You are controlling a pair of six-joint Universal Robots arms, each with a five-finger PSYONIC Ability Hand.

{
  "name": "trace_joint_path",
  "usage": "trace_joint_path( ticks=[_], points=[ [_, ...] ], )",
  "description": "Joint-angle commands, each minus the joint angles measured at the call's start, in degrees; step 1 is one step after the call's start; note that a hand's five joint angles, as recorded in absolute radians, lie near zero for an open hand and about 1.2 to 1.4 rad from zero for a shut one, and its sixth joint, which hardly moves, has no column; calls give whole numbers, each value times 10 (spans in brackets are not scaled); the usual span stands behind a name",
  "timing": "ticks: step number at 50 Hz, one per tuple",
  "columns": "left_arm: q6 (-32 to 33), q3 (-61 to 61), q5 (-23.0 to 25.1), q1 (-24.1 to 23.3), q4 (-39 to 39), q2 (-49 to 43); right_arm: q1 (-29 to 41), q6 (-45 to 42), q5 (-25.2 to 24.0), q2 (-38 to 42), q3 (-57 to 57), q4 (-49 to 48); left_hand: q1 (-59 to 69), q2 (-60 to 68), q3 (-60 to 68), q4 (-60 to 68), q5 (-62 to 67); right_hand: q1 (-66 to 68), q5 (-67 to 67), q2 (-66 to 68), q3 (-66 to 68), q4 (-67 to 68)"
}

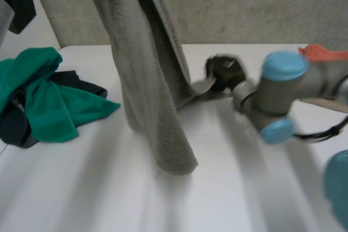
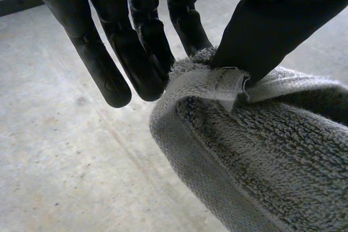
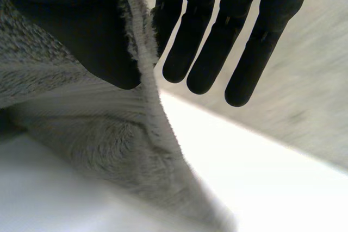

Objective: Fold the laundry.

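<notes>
- Grey towel (image 1: 147,80) hangs above the middle of the tabletop (image 1: 244,188), with its lower end clear of the surface.
- Your left hand (image 2: 272,20) pinches a hemmed corner by the label, thumb against straight fingers (image 2: 100,69).
- Your right hand (image 1: 224,73) nips the towel's side edge, thumb against one of its fingers (image 3: 174,52), with the others straight.
- The step looks like spreading. Work the right hand along that edge to the matching corner, draw the hands apart, then lay the towel flat.
- Steer clear of the green garment (image 1: 43,96) at the tabletop's left edge.
</notes>
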Motion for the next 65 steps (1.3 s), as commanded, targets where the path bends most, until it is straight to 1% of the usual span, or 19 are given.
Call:
trace_joint_path(
  ticks=[1, 3, 7, 12, 16, 22, 25, 32, 36, 37, 40, 41, 42, 44, 45, 48, 52, 57, 65],
  points=[
    [3, 16, -17, 60, -13, 0, -177, -104, -37, -229, 71, 55, 149, 113, 116, 113, 135, 151, 138, 126, 121, 115],
    [3, 21, -17, 84, -26, 0, -203, -164, -68, -284, 81, 94, 149, 113, 116, 113, 135, 151, 138, 126, 121, 115],
    [2, 32, -14, 140, -73, -1, -228, -259, -98, -355, 81, 170, 149, 113, 116, 113, 135, 151, 138, 126, 121, 115],
    [2, 43, -5, 204, -156, -18, -262, -330, -96, -428, 69, 236, 149, 113, 116, 113, 135, 151, 138, 126, 121, 115],
    [2, 44, 20, 223, -210, -74, -288, -352, -102, -479, 67, 278, 149, 113, 116, 113, 135, 151, 138, 126, 121, 115],
    [6, 57, 28, 222, -264, -164, -281, -398, -96, -448, 69, 327, 149, 113, 116, 113, 135, 151, 138, 126, 121, 115],
    [6, 85, 26, 224, -275, -237, -250, -439, -84, -392, 65, 340, 149, 113, 116, 113, 135, 151, 138, 126, 121, 115],
    [6, 218, 25, 216, -268, -386, -198, -473, -2, -276, 12, 325, 149, 113, 116, 113, 135, 151, 138, 126, 121, 115],
    [7, 325, 23, 206, -213, -449, -177, -467, 29, -205, -48, 243, 149, 113, 116, 113, 135, 151, 138, 126, 121, 115],
    [8, 344, 22, 202, -194, -459, -170, -465, 41, -184, -71, 195, 149, 113, 116, 113, 135, 151, 138, 126, 121, 115],
    [14, 422, 14, 193, -77, -493, -158, -453, 67, -163, -105, 105, 149, 113, 116, 113, 135, 151, 138, 126, 121, 115],
    [15, 434, 10, 192, -54, -497, -149, -442, 80, -155, -121, 30, 149, 113, 116, 113, 135, 151, 138, 126, 121, 115],
    [16, 460, 2, 192, 7, -506, -146, -436, 83, -153, -124, -12, 149, 113, 116, 113, 135, 151, 138, 126, 121, 115],
    [16, 478, -12, 193, 72, -512, -144, -422, 87, -153, -125, -100, 149, 113, 116, 113, 135, 151, 138, 126, 121, 115],
    [14, 489, -22, 193, 132, -514, -142, -406, 88, -154, -117, -187, 149, 113, 116, 113, 135, 151, 138, 126, 121, 115],
    [11, 494, -36, 194, 190, -516, -139, -386, 85, -157, -97, -279, 149, 113, 116, 113, 135, 151, 138, 126, 121, 115],
    [-6, 490, -47, 197, 199, -517, -138, -360, 80, -157, -81, -277, 149, 113, 116, 113, 135, 151, 138, 126, 121, 115],
    [-27, 397, -36, 199, 175, -507, -138, -328, 70, -160, -29, -244, 149, 113, 116, 113, 135, 151, 138, 126, 121, 115],
    [-25, 209, -6, 190, 166, -481, -140, -315, -12, -146, 87, -186, 149, 113, 116, 113, 135, 151, 138, 126, 121, 115]
  ],
)
